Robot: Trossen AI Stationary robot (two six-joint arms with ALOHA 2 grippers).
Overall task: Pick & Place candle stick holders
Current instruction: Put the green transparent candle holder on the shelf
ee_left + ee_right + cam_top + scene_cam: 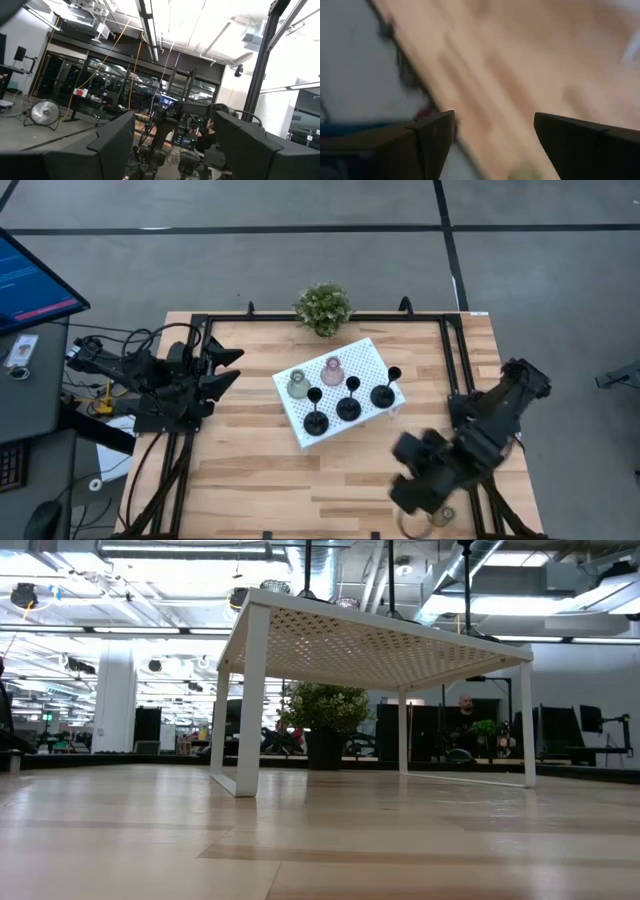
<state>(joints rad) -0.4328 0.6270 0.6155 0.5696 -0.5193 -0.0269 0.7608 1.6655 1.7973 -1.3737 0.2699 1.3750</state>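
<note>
Black and glassy candle stick holders [348, 409], five counted, are noted on the white perforated tray [372, 362] mid-table; the right gripper [492, 132], held wide and empty near the table's front right corner over a sixth olive-green holder [441, 516], is judged due to descend and grasp, the left gripper [172, 137] parked wide at the left edge.

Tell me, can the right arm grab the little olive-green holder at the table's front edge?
Probably yes. The right gripper hangs open just above the olive-green holder at the table's front edge, with nothing lying between them. The other holders stand away on the white tray.
</note>
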